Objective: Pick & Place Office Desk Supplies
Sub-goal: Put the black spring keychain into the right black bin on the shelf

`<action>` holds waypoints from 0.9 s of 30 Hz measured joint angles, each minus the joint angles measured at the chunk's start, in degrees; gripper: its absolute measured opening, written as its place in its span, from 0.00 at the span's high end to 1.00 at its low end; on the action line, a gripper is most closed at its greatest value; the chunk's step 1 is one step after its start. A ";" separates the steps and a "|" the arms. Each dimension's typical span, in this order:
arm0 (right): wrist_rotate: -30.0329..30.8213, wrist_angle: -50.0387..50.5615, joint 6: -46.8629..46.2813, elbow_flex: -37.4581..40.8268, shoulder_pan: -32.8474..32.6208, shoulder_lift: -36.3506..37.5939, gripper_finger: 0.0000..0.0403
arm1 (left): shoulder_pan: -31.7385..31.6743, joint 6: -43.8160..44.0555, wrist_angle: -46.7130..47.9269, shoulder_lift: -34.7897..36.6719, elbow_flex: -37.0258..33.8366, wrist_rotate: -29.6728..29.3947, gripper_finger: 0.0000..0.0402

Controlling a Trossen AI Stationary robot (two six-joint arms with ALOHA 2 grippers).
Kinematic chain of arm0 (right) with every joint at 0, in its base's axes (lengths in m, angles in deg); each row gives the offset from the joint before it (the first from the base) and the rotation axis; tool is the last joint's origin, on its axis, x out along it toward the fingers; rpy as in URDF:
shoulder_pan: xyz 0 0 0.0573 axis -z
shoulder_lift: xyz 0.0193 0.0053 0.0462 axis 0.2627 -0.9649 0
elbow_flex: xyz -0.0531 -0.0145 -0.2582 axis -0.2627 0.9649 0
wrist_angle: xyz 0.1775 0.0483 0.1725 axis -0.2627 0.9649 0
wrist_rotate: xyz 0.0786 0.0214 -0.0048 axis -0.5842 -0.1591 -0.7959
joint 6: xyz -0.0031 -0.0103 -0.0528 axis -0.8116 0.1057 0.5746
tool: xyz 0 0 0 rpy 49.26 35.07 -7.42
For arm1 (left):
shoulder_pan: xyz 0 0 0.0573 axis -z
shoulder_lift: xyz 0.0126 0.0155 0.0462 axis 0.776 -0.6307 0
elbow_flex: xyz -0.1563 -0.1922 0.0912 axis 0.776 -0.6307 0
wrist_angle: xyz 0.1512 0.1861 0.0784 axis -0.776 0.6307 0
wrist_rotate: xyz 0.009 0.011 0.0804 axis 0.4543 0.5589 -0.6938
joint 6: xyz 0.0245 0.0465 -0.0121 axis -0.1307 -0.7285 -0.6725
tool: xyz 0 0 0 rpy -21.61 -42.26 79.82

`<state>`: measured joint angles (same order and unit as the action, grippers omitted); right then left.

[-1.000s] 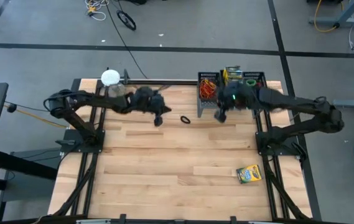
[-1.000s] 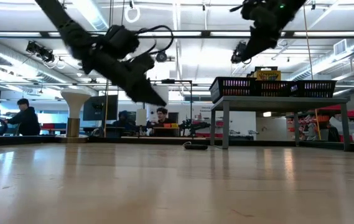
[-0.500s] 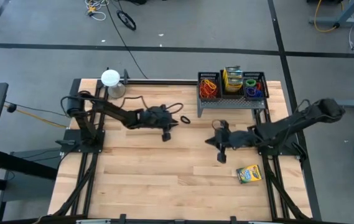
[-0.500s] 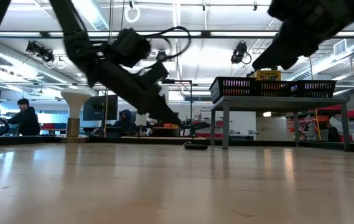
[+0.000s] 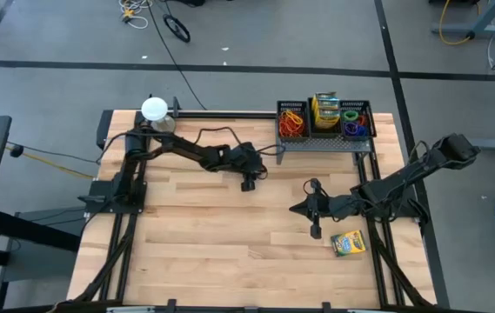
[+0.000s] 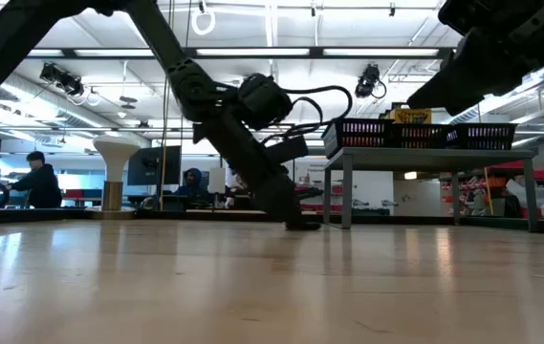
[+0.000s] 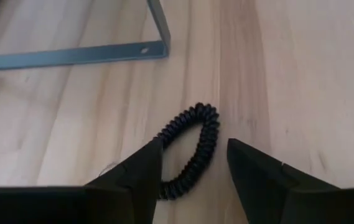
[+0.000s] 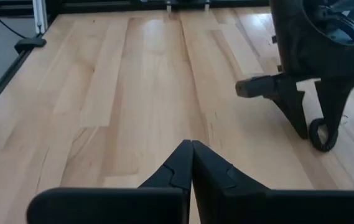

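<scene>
We are seeing the left pincer [image 5: 249,183] standing about half open just in front of the black wire-mesh rack [image 5: 324,130], its fingers [image 7: 138,177] straddling a black coiled band [image 7: 189,149] that is lying flat on the table [image 5: 212,235], nothing gripped. The right pincer [image 5: 315,231] is hovering farther out from the rack, fingers pressed together and holding nothing, just beside a yellow-and-green crayon box [image 5: 347,243] that is resting on the table. Inside the rack, red, green and blue bands are sitting in separate compartments with another crayon box [image 5: 325,110] between them
</scene>
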<state>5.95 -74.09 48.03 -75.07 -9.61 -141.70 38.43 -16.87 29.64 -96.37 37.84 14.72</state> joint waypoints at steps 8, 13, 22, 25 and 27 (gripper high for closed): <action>0.06 -1.81 0.39 0.67 -0.08 -0.01 0.97 | 0.42 -0.23 10.66 -0.78 3.73 1.36 0.69; -1.09 -0.96 0.41 0.68 -0.10 -0.01 0.97 | 2.05 -2.50 11.82 -0.77 3.69 1.25 0.90; -3.48 1.27 -2.85 0.70 -0.12 -2.97 0.92 | 11.84 0.15 11.25 0.87 2.96 1.43 0.93; -3.13 -1.32 -2.75 0.70 -0.10 -7.99 0.86 | 14.68 0.99 7.95 0.66 2.86 4.06 0.94; -3.03 -2.79 -2.40 0.70 -0.22 -11.83 0.80 | 15.96 1.39 5.05 0.13 2.96 4.92 0.95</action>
<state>2.93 -76.88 45.63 -74.37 -9.84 -153.54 54.38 -15.48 34.69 -96.24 40.80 19.65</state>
